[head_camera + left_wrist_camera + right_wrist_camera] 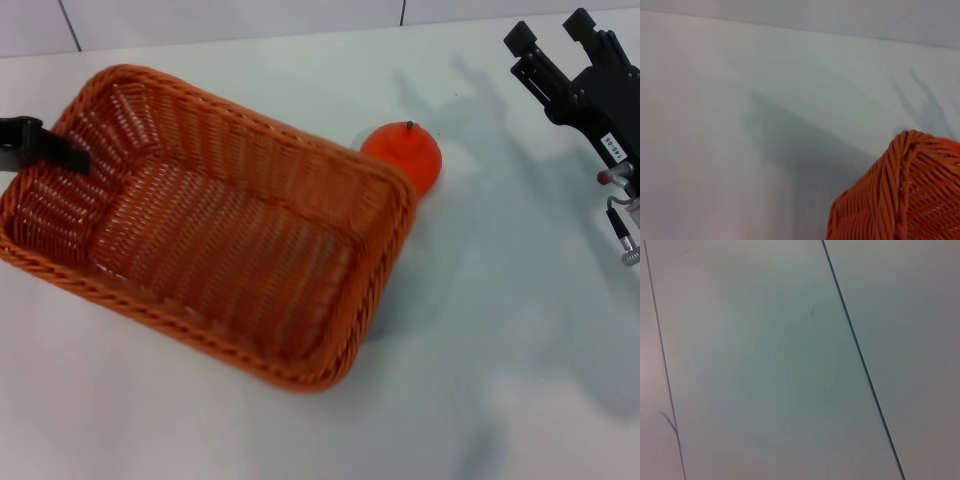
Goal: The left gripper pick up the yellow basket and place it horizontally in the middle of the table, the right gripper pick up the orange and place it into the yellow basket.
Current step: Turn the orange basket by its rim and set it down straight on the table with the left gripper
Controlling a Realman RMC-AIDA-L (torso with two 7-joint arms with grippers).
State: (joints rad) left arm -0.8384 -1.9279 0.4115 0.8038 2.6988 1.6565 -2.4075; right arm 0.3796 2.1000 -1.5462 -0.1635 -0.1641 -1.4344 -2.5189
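White tabletop (480, 330) fills our view, and on it sits the yellow basket (215, 225), a big rectangular woven wicker one, more orange-brown than yellow, lying at a slant on the left half. We see nothing inside it but its own weave. Tucked behind its far right corner is the orange (405, 155), a round bright fruit with a dark stem, partly hidden by the braided rim and touching it. The left gripper (40, 145) pokes in at the basket's left end, black fingers over the rim; mostly cut off, but gripping it. The right gripper (562, 40) hangs at far right, prongs spread, well apart from the fruit.
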